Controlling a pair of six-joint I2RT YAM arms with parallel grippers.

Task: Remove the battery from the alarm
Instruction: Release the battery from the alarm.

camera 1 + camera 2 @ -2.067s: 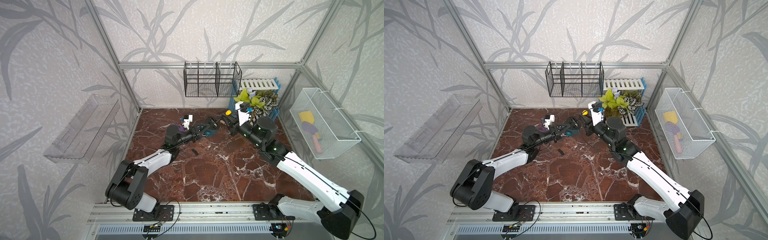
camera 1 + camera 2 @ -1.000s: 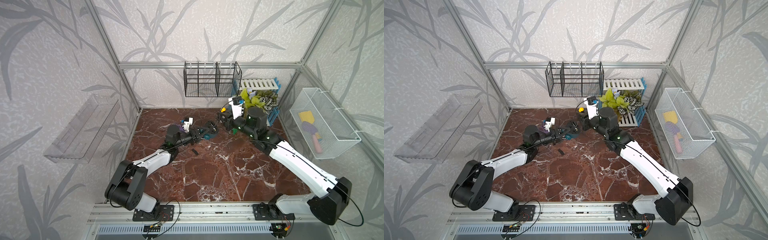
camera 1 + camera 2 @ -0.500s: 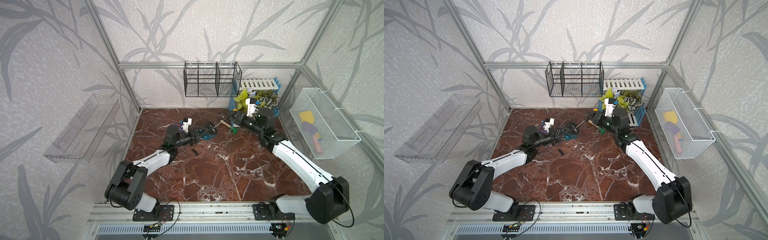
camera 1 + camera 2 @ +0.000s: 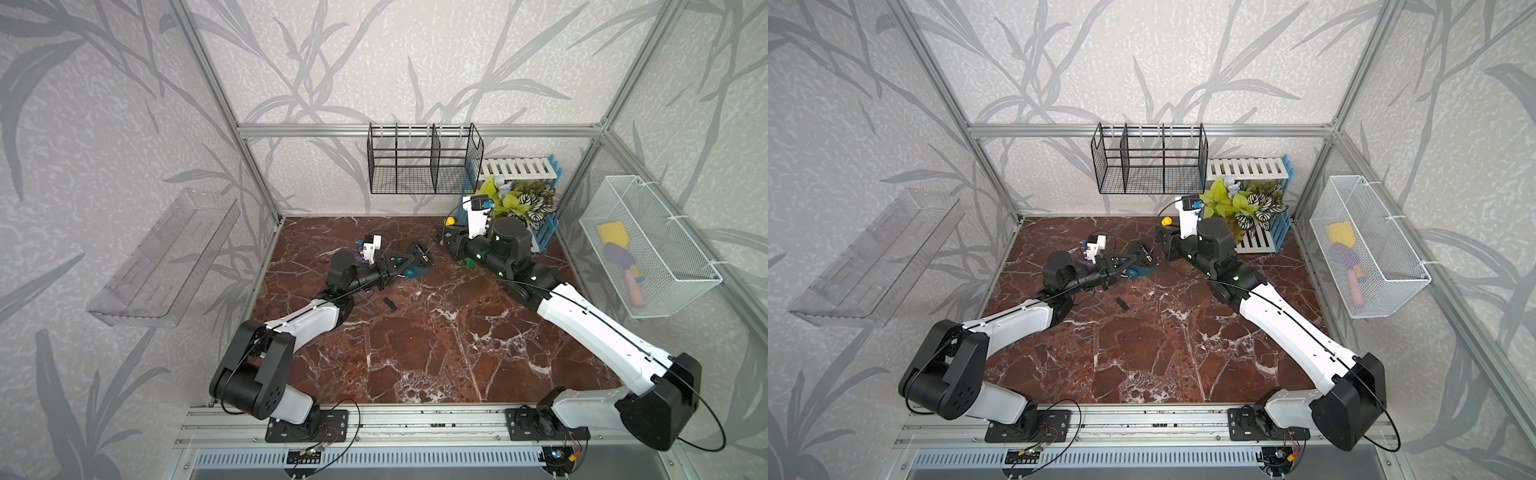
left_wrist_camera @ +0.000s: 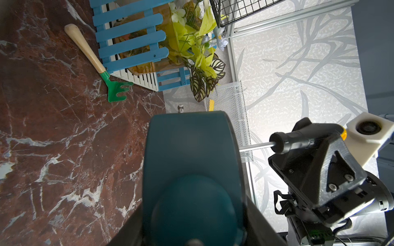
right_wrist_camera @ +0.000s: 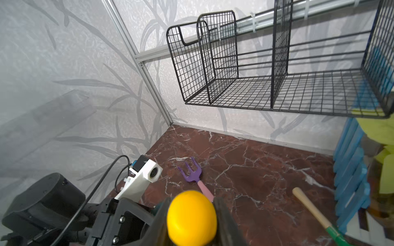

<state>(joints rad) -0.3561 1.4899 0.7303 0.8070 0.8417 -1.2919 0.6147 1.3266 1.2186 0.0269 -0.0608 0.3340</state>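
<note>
The battery (image 4: 1144, 251) is only a small dark speck with pale marks on the black back of the alarm (image 4: 417, 271), too small to tell whether it sits fully in its slot. The alarm is tipped on its side toward the back of the counter (image 4: 415, 353), dark teal body low and black back turned up. The left gripper (image 4: 402, 266) pinches it, a finger against each side of the teal shell in the left wrist view.

Just beside the alarm, the right gripper (image 4: 448, 237) is clamped on a screwdriver (image 5: 298, 139). Its yellow cap sits between the fingers and its metal shaft points at the alarm's back. I cannot tell whether the tip touches.

A flat black plate (image 4: 389, 303) lies on the counter near the left arm. A purple fork (image 6: 191, 173) and a green rake (image 5: 116, 91) lie farther back, the rake next to a blue-and-white planter (image 5: 130, 44).
</note>
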